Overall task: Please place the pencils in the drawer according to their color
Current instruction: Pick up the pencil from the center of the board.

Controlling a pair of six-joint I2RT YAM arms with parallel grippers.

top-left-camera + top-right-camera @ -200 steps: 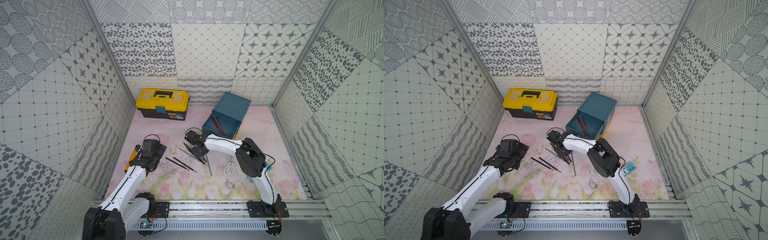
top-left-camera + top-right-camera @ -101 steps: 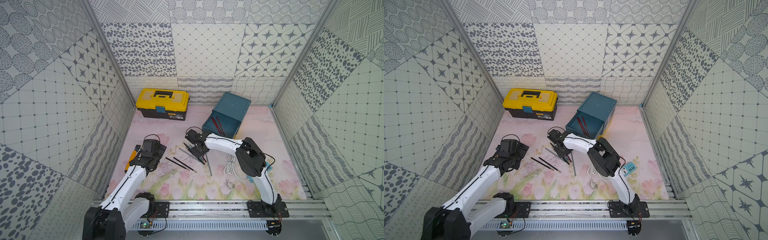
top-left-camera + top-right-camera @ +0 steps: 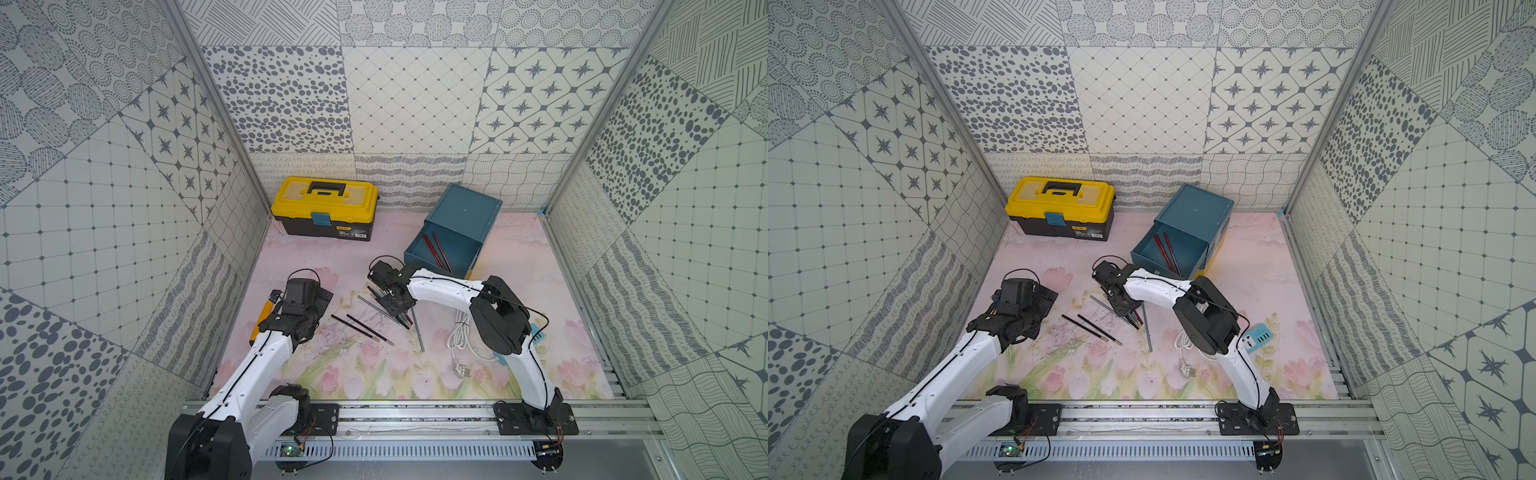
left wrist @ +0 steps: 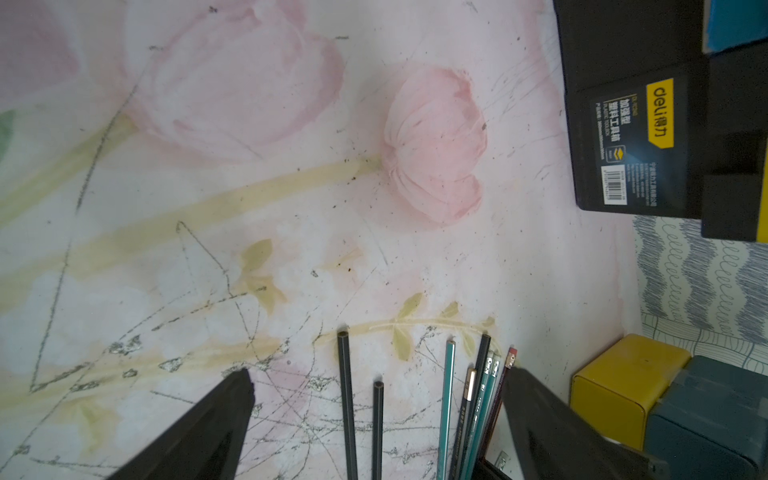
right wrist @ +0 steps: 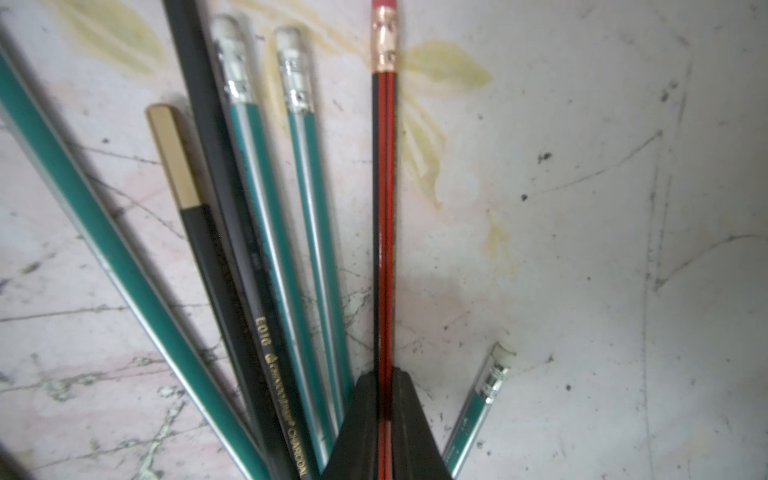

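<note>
One glossy red-and-black pencil [image 5: 384,228] sits pinched in right tool [image 5: 384,399]; left tool [image 4: 378,376] gapes empty.

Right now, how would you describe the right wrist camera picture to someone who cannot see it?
The right gripper is closed on a red-and-black striped pencil with a pink eraser, over a scuffed, pale mat. Beside it fan out teal pencils and black pencils.

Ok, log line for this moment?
right claw: shut on red-black striped pencil | left claw: open | open teal drawer: two red pencils inside
</note>
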